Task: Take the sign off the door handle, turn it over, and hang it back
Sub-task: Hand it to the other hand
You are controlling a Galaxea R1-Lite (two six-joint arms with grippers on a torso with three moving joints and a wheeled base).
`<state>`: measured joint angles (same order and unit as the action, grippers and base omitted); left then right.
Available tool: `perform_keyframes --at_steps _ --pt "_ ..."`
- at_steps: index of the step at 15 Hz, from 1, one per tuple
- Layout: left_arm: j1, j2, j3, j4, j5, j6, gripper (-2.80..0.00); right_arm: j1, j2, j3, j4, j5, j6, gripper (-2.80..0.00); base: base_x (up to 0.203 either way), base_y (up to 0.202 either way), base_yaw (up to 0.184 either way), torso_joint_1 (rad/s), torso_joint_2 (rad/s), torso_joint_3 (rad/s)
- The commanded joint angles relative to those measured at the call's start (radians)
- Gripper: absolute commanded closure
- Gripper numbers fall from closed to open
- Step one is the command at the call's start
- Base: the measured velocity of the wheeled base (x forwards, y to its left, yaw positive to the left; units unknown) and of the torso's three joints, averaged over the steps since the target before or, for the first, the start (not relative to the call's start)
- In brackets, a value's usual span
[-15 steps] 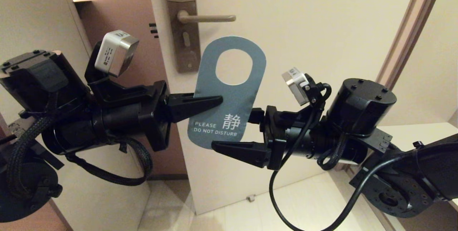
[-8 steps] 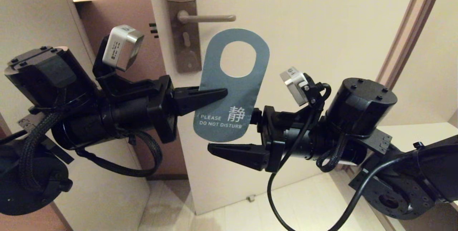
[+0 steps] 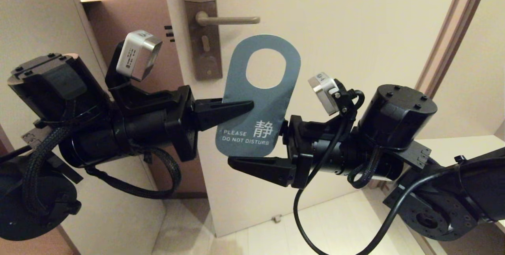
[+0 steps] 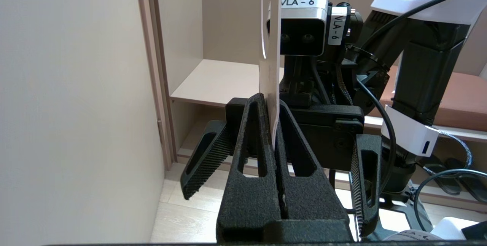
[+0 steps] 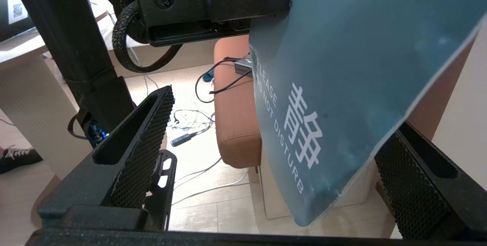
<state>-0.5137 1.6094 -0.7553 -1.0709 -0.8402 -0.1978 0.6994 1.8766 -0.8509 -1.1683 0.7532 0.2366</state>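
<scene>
1. Left gripper reaches sideways, fingers clamped on the sign's edge, blue-grey side facing out.
2. Right gripper, fingers spread wide, straddles its lower end.
3. Sign is below the door handle on the cream door.

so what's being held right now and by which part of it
The left claw is shut on the sign, pinching its side edge just below the oval hole. The right claw is open around the sign's lower end, holding nothing.

Warm, dim indoor light, with a bright glow above the cabinet at the upper left. The door is evenly lit. Straight edges near the door run slanted in the head view.
</scene>
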Motion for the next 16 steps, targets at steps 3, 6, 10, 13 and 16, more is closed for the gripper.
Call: perform_keyframes --at_steps 3,6,10,13,16 --pt "-0.008 -0.003 0.005 -0.006 -0.003 0.000 0.00 0.000 0.001 0.002 -0.007 0.004 0.001 -2.80 0.000 0.000 0.000 0.000 0.00 0.000" --pt "-0.008 -0.003 0.010 -0.006 -0.003 0.000 0.00 -0.001 0.004 0.006 -0.008 0.003 0.000 -2.80 0.000 0.000 0.000 0.000 0.00 0.000" --pt "-0.006 -0.002 0.010 -0.006 -0.002 0.000 0.00 -0.001 0.007 0.006 -0.008 0.002 0.001 -2.80 0.000 0.000 0.000 0.000 0.00 0.000" --pt "-0.007 -0.005 0.014 -0.008 0.026 -0.002 0.00 -0.001 0.018 0.001 -0.009 -0.037 0.001 -2.80 0.000 0.000 0.000 0.000 0.00 0.000" --pt "-0.006 -0.009 0.022 -0.008 0.029 -0.002 0.00 -0.001 0.019 -0.001 -0.010 -0.069 0.003 -2.80 0.000 0.000 0.000 0.000 0.00 0.000"
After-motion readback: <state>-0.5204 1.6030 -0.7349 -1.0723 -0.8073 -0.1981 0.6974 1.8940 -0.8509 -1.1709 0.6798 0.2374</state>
